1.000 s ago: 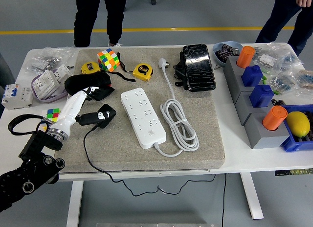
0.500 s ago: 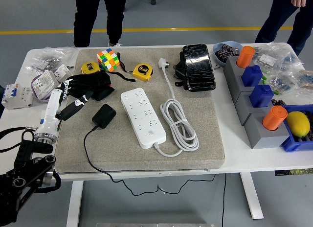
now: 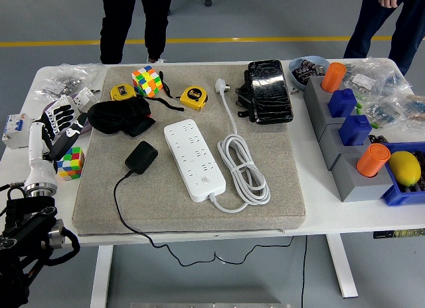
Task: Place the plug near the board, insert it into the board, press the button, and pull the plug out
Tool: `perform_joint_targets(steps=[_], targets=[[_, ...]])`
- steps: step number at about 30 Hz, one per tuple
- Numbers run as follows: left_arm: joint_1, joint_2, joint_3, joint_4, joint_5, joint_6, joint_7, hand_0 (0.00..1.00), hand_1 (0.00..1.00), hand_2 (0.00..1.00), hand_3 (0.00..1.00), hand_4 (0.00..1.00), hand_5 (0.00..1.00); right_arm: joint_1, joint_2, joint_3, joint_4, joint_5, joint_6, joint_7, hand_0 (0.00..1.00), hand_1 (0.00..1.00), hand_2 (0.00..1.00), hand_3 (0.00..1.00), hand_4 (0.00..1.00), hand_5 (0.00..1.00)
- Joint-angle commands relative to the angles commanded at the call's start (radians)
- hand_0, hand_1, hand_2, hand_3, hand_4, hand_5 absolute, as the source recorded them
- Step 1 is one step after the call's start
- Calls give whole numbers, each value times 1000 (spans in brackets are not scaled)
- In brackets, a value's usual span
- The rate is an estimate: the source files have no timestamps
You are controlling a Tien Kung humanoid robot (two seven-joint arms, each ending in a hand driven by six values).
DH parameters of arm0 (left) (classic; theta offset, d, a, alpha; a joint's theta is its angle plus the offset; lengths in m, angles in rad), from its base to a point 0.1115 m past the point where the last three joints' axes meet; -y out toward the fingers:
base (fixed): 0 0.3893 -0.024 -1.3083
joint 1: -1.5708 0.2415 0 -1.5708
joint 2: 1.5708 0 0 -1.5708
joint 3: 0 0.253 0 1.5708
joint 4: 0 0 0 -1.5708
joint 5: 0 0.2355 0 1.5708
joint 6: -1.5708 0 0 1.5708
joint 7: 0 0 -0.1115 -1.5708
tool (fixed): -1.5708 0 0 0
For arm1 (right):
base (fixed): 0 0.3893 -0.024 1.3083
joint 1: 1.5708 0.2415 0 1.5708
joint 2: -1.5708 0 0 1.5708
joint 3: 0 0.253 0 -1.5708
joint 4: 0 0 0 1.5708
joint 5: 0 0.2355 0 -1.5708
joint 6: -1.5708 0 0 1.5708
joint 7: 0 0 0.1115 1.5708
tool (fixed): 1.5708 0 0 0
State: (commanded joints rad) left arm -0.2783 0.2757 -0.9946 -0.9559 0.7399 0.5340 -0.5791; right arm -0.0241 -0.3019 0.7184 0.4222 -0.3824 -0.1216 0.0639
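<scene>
Left hand (image 3: 58,122) withdrawn; plug (image 3: 141,156) lies well right of fingers (image 3: 63,113).

Plug (image 3: 141,156) sits on the mat (image 3: 279,188) just left of the board (image 3: 194,158), coiled cord (image 3: 243,170) on its right, tape measure (image 3: 193,95) behind.

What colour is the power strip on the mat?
White; the power strip shows clearly in the head view.
</scene>
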Motion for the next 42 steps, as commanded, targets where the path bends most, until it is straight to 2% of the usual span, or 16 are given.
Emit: perform_joint_targets(steps=[4,13,21,42], targets=[[2,6,-15,-2,6,1,6,626,649,646,610,932,410,1,1,-2,-3,3,0,0,570,649,632,541,922,473],[7,-4,-45,-6,23,1,23,608,627,630,606,928,406,2,6,0,-7,5,1,-1,569,649,633,542,923,477],[17,2,-73,-25,33,2,31,605,615,625,595,928,405,5,8,-1,-8,4,1,-2,570,650,633,542,924,480],[18,8,-79,-45,45,-3,46,589,610,617,594,925,407,9,10,-11,-12,9,1,-3,569,651,634,542,925,484]])
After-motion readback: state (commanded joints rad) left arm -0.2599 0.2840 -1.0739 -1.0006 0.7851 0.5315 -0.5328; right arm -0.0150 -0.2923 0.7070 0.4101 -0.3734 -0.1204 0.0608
